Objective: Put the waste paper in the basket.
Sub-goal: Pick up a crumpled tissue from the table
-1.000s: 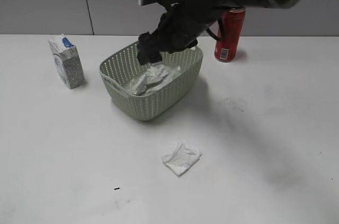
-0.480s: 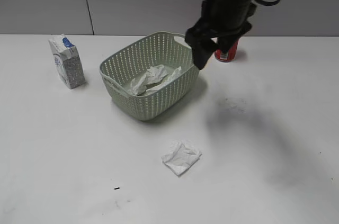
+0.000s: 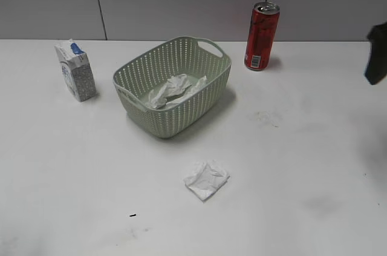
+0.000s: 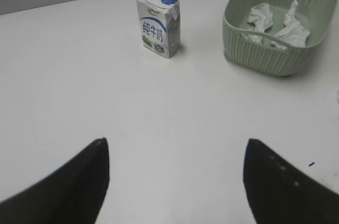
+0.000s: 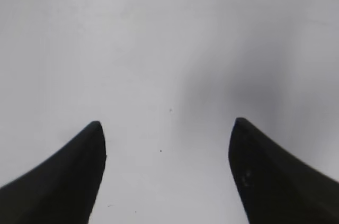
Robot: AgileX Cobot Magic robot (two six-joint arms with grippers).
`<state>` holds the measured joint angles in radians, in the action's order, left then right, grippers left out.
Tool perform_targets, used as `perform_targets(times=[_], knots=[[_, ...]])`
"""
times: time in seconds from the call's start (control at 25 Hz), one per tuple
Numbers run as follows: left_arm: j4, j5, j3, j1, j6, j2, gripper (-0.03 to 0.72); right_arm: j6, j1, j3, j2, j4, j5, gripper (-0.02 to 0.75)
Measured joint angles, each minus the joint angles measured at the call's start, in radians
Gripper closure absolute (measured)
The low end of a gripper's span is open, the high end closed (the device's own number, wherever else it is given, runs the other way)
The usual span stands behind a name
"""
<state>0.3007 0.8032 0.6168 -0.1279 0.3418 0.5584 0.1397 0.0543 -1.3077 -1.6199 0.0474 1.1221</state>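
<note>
Paper (image 3: 175, 89) wads lie in the green basket (image 3: 154, 120); one more wad (image 3: 206, 180) sits on the white worktop (image 3: 290, 165) in front. Both hands, left (image 4: 176, 152) and right (image 5: 167, 134), hang open and empty.

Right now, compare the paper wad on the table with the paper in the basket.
The loose wad lies alone on the bare table, in front of the basket; the paper inside rests on the basket floor. The loose wad is one piece; the left wrist view shows two inside. All are crumpled white paper.

Exterior slants down; left wrist shares basket (image 3: 172, 83); right wrist downward.
</note>
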Motion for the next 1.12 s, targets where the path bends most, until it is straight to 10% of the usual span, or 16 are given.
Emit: perform_targets(times=[0.24, 0.72, 1.12], knots=[[0.018, -0.029, 0.211, -0.071, 0.079, 0.348, 0.109, 0.000, -0.093, 0.331, 0.341, 0.033, -0.165, 0.191], [0.009, -0.025, 0.531, -0.519, 0.085, 0.914, 0.111, 0.000, -0.094, 0.625, 0.844, 0.064, -0.209, 0.196], [-0.088, 0.040, 0.752, -0.698, 0.044, 1.302, 0.117, 0.000, -0.095, 0.863, 1.289, 0.072, -0.197, 0.195]])
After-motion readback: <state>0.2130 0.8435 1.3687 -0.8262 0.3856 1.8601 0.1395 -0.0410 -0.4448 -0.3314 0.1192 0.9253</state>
